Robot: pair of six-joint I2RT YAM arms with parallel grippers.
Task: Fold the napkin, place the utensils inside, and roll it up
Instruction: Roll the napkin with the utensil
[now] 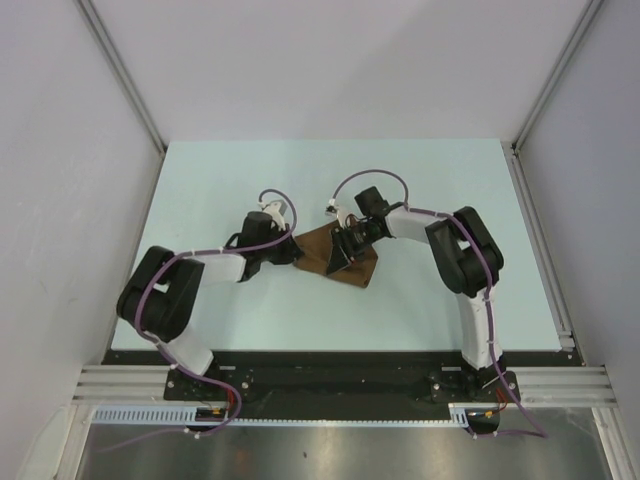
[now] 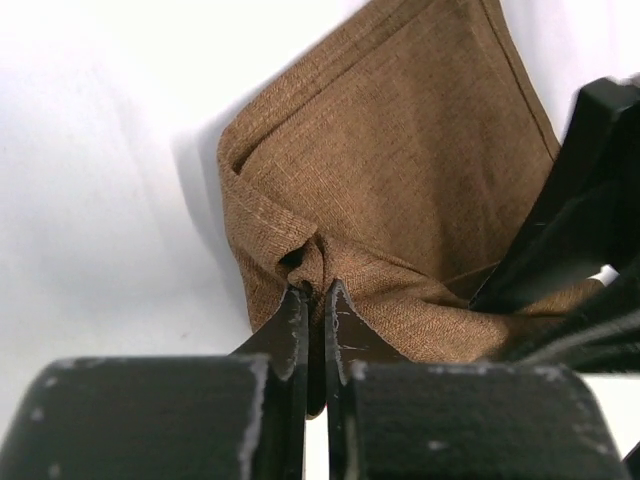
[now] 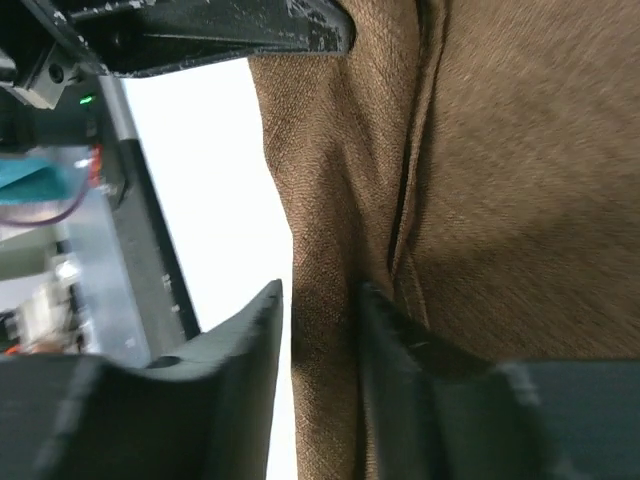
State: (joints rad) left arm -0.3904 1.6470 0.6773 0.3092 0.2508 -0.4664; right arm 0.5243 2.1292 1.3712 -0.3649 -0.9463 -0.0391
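The napkin (image 1: 362,268) lies about midway across the pale tabletop (image 1: 250,320), well apart from all four edges and no closer to one corner than to another. From above it is a brown, folded, roughly wedge-shaped patch, and both my arms reach in over it from either side, so part of the cloth is hidden under my wrists.

My left gripper (image 2: 312,300) is pinched on the napkin. Its two fingertips stand almost together, with a small puckered fold of the cloth's near rim caught between them. From that pinch a doubled band of fabric runs off along the rim toward a rounded corner. Beyond the band the weave lies flat and smooth — one stitched hem shows along its far right side.

My right gripper (image 3: 320,330) comes in from the opposite side, just beside the left one. Its fingers sit a little apart with the napkin's thick, layered edge running between them. One finger is out over the bare tabletop at the cloth's border, and the other is over the cloth beside a long crease. Whether these fingers actually press the edge or only straddle it, I cannot tell — the gap is filled with cloth, but no pinch mark shows.
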